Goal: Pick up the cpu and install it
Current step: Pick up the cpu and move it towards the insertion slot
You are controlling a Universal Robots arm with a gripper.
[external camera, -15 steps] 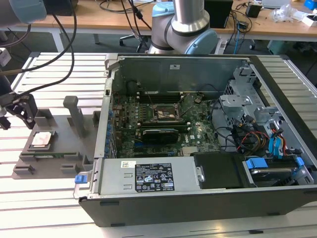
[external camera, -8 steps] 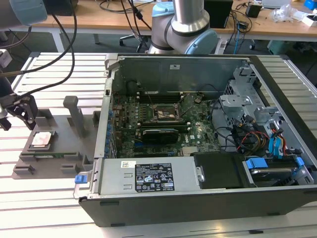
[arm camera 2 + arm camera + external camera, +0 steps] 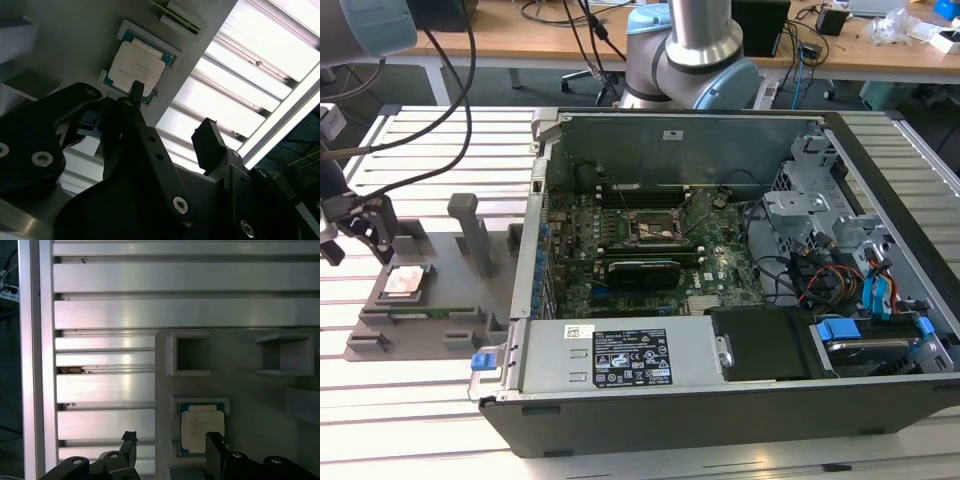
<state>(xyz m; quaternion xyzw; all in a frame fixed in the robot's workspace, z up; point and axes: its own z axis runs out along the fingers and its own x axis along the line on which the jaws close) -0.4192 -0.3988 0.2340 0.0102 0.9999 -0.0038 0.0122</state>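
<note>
The cpu (image 3: 402, 283), a small silvery square chip, lies flat in a recess of the grey plastic fixture (image 3: 450, 300) at the exterior view's left. My gripper (image 3: 355, 238) hangs just above and beside it, open, with nothing between its fingers. In the first wrist view the cpu (image 3: 200, 426) sits by one fingertip (image 3: 214, 440), while the gripper (image 3: 171, 440) spans the fixture's edge. The second wrist view shows the cpu (image 3: 136, 67) beyond the gripper (image 3: 172, 114). The dark socket frame (image 3: 650, 228) sits on the motherboard inside the case.
The open computer case (image 3: 720, 420) takes up the middle and the exterior view's right, with cables and drive cages inside. Grey posts (image 3: 472, 225) rise from the fixture. The slatted aluminium table (image 3: 410, 420) lies around it. The arm's base (image 3: 690, 60) stands behind the case.
</note>
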